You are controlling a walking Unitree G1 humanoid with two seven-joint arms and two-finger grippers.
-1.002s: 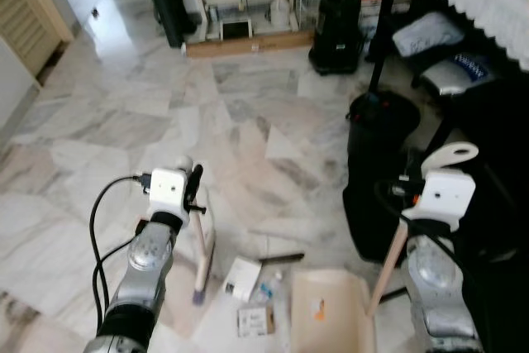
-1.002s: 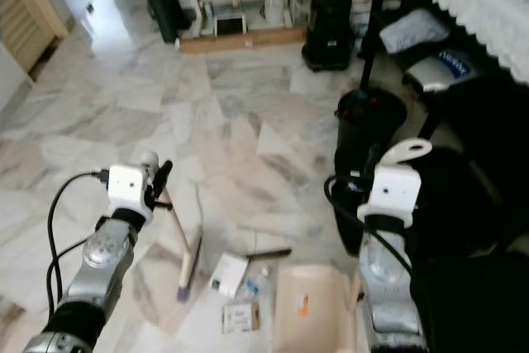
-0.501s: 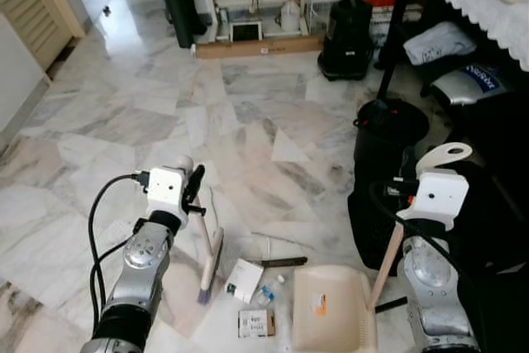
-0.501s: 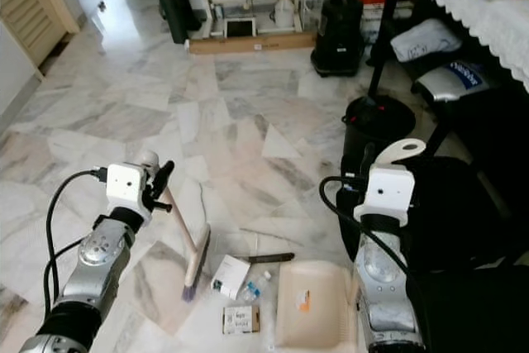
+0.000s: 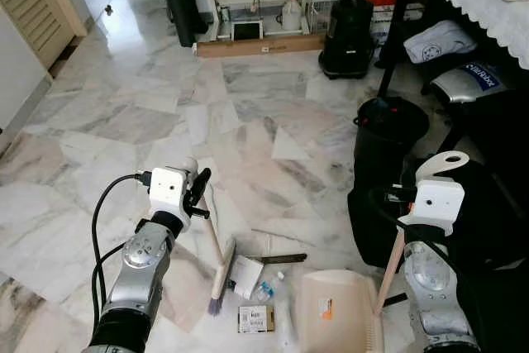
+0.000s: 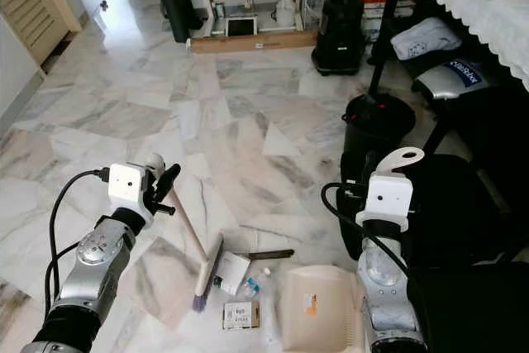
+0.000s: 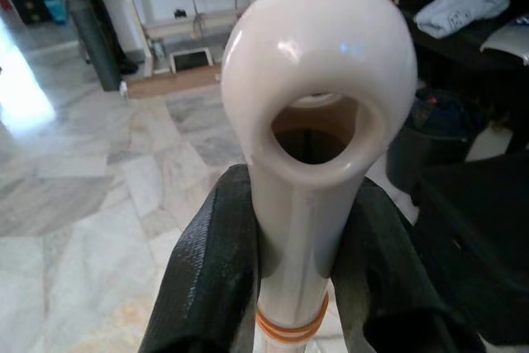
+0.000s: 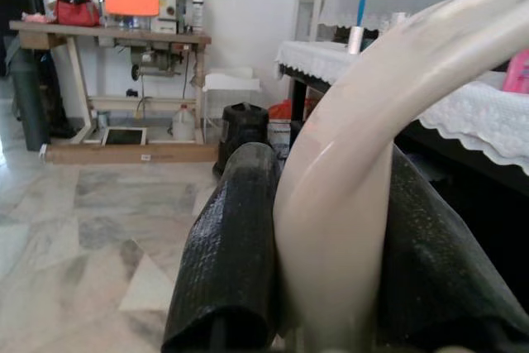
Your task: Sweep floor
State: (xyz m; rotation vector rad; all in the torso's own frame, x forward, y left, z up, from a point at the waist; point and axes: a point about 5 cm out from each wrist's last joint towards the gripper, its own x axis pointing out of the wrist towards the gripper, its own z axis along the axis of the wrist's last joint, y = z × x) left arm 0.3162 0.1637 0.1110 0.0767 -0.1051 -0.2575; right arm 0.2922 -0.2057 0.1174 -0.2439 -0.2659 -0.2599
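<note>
Both your grippers are clamped on handles: broom on the left, dustpan on the right.

Your left gripper [image 7: 289,287] holds the broom [image 5: 216,258] slanted, its bristles on the marble floor [image 5: 248,113] just beside the small boxes [image 5: 248,295] and a bottle. Your right gripper [image 8: 322,287] holds the dustpan [image 5: 339,320], whose tray rests flat near that litter.

Your broom head is swinging in toward the litter.

Your left gripper [image 7: 289,287] carries the broom [image 5: 216,263] rightward: a second ago its bristles sat well left of the white card [image 5: 245,274]; now the head lies just beside that card, tilted more steeply. Your right gripper [image 8: 331,287] shifts the dustpan [image 5: 339,317] slightly right and toward you, so its tray now sits lower in the head views than half a second ago.
</note>
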